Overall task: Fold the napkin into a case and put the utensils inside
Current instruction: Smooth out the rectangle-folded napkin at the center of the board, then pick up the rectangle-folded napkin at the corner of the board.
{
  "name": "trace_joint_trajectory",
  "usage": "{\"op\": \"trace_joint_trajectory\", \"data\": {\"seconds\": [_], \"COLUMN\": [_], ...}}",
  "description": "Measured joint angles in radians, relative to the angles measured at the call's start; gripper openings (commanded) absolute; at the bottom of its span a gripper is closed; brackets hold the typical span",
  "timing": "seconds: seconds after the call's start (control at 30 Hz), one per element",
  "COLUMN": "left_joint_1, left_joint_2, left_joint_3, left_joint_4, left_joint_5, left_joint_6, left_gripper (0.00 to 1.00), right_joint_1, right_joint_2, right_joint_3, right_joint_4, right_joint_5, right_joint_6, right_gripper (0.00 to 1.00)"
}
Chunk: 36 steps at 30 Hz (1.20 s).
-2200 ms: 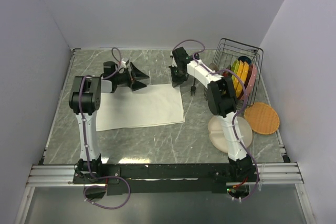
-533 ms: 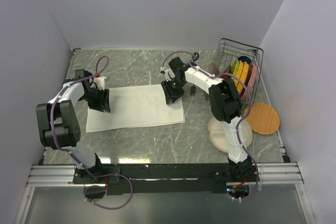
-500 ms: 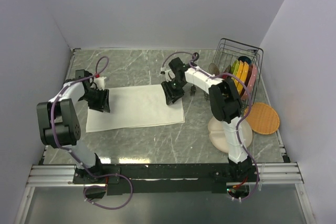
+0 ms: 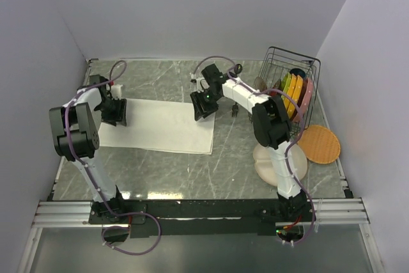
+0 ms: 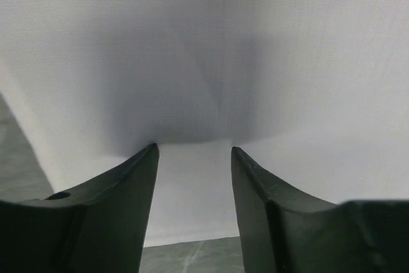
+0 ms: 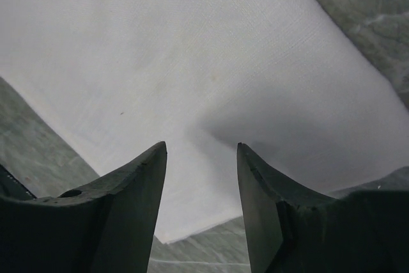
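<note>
The napkin [image 4: 160, 126] is a cream-white cloth lying flat on the marble table, left of centre. My left gripper [image 4: 115, 112] is low over its left end, with the jaws open and cloth showing between the fingers in the left wrist view [image 5: 194, 148]. My right gripper [image 4: 203, 105] is low over the cloth's far right corner, also open, with the cloth and its edge between the fingers in the right wrist view [image 6: 202, 146]. The napkin fills both wrist views [image 5: 255, 43] [image 6: 192, 49]. A dark fork [image 4: 234, 110] lies just right of the right gripper. I cannot make out the spoon.
A wire dish rack [image 4: 310, 68] with several colourful upright plates stands at the back right. A round orange plate [image 4: 318, 143] lies in front of it. A beige divided plate [image 4: 263, 161] sits partly under the right arm. Walls close in on the left, back and right.
The left gripper came down and shifted left onto the cloth's left end; the right one rose a little and shifted slightly left. The napkin has slid left with them, and its right edge is now farther from the fork.
</note>
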Motion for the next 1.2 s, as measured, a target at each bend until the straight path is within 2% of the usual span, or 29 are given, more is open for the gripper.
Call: {"op": "trace_joint_trajectory", "data": {"seconds": [0.07, 0.17, 0.2, 0.3, 0.37, 0.5, 0.87, 1.2], "left_joint_1": [0.020, 0.058, 0.072, 0.123, 0.164, 0.227, 0.226, 0.202], "left_joint_2": [0.014, -0.001, -0.011, -0.028, -0.026, -0.009, 0.100, 0.123], "left_joint_3": [0.035, 0.066, 0.079, 0.161, 0.233, 0.296, 0.217, 0.173], "left_joint_4": [-0.006, -0.022, -0.037, -0.094, -0.123, -0.137, -0.119, -0.055], "left_joint_5": [0.014, 0.065, 0.084, 0.126, 0.150, 0.162, 0.112, 0.047], "left_joint_6": [0.002, -0.005, -0.006, -0.005, 0.002, 0.022, 0.063, 0.093], "left_gripper": [0.72, 0.82, 0.82, 0.77, 0.70, 0.64, 0.57, 0.60], "right_joint_1": [0.003, 0.002, 0.001, -0.009, -0.019, -0.029, -0.032, -0.034], "right_joint_2": [0.000, -0.013, -0.023, -0.067, -0.113, -0.180, -0.197, -0.197], "right_joint_3": [0.034, 0.057, 0.053, 0.003, -0.049, -0.111, -0.216, -0.285], "right_joint_4": [-0.001, 0.015, 0.017, 0.033, 0.026, 0.024, -0.023, -0.053], "right_joint_5": [-0.015, -0.039, -0.049, -0.068, -0.075, -0.072, 0.002, 0.042], "right_joint_6": [0.014, 0.031, 0.043, 0.069, 0.084, 0.109, 0.143, 0.144], "right_gripper": [0.59, 0.63, 0.65, 0.69, 0.71, 0.73, 0.72, 0.70]}}
